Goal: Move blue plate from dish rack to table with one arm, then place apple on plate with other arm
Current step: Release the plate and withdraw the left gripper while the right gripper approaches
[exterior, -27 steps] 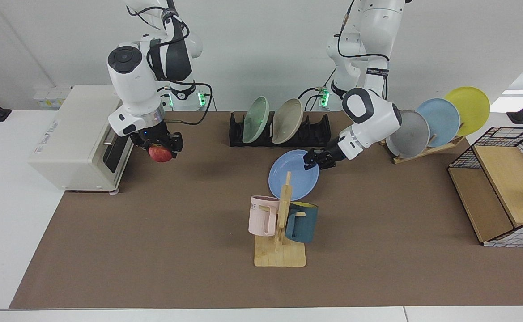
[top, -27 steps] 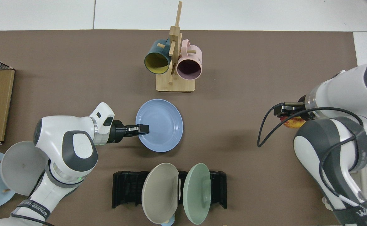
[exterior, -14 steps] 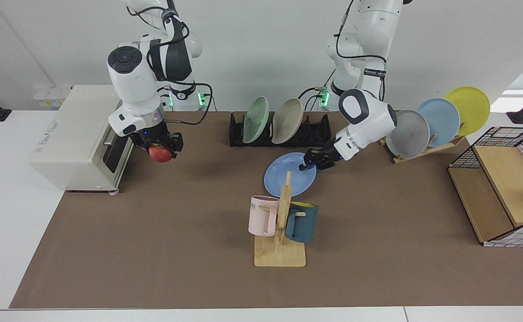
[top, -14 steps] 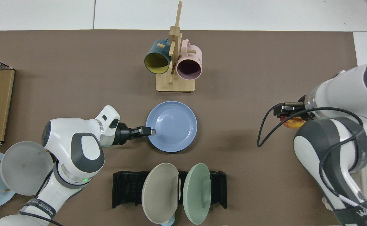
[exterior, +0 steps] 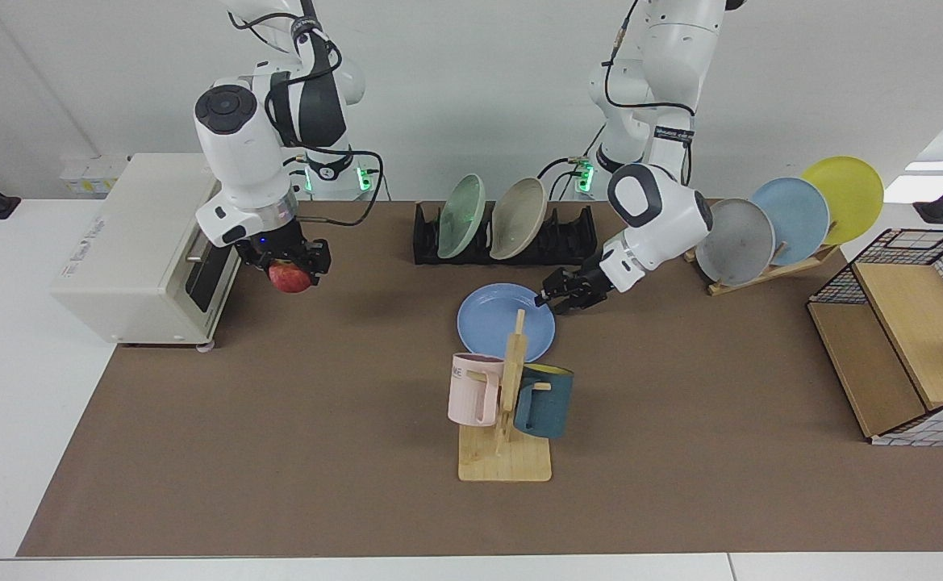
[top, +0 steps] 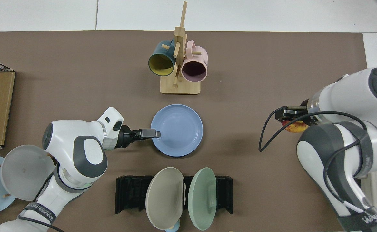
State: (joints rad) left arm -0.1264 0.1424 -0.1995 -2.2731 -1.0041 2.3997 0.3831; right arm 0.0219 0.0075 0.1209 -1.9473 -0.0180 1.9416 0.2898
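1. The table [exterior: 3, 387] is white with a broad brown mat [exterior: 318, 452] over most of it.
2. The dish rack [exterior: 568, 234] stands near the far edge of the mat, toward the arms' bases. It holds a green plate [exterior: 461, 216] and a beige plate [exterior: 517, 218] on edge.
3. The blue plate [exterior: 495, 321] lies flat on the mat near the middle of the table, between the dish rack and a wooden mug stand [exterior: 506, 452] carrying a pink mug [exterior: 473, 389] and a dark teal mug [exterior: 542, 401].
4. The left hand [exterior: 558, 297] sits low at the plate's rim on the side toward its own arm. In the top view its fingers [top: 149, 132] lie at that rim, one over it. I cannot tell whether they are pinching the plate or have let go.
5. The right hand [exterior: 292, 262] hangs above the mat beside a white oven [exterior: 140, 250] at the table's end, pinching the apple.
6. The apple [exterior: 289, 277] is in the air, well apart from the plate.
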